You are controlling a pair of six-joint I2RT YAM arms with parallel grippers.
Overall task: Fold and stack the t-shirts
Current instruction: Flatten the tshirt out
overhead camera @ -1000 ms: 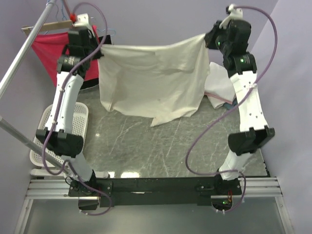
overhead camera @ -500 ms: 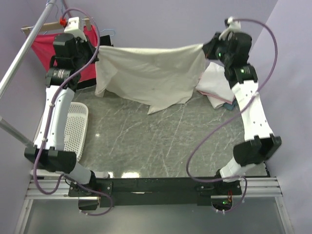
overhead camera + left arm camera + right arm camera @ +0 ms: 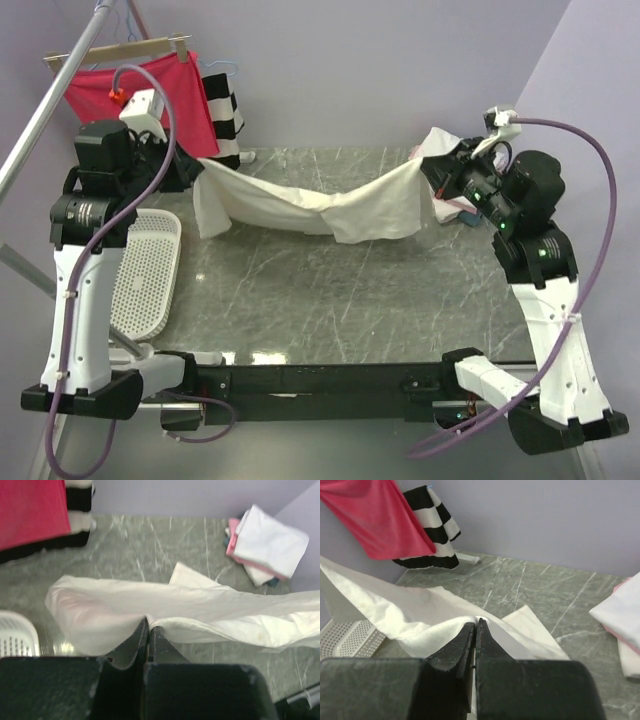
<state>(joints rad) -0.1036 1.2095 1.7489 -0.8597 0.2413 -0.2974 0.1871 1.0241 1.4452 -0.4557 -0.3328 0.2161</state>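
Observation:
A cream t-shirt point(image 3: 300, 205) hangs stretched between my two grippers, high over the back of the table, its middle sagging in the air above the marble. My left gripper point(image 3: 192, 170) is shut on its left edge; the pinched cloth shows in the left wrist view point(image 3: 148, 621). My right gripper point(image 3: 430, 172) is shut on its right edge, seen in the right wrist view point(image 3: 476, 622). A stack of folded t-shirts point(image 3: 267, 545), white over pale pink with a bit of blue, lies at the back right, mostly hidden behind the right arm in the top view.
A red cloth point(image 3: 135, 95) on a hanger and a black-and-white striped garment point(image 3: 222, 115) hang at the back left. A white perforated basket point(image 3: 145, 270) stands at the table's left edge. A metal pole point(image 3: 50, 110) slants across the left.
Both arms have pulled back toward the near side. The shirt, held high and spread a second ago, is still held high, now with its middle sagging in the air.

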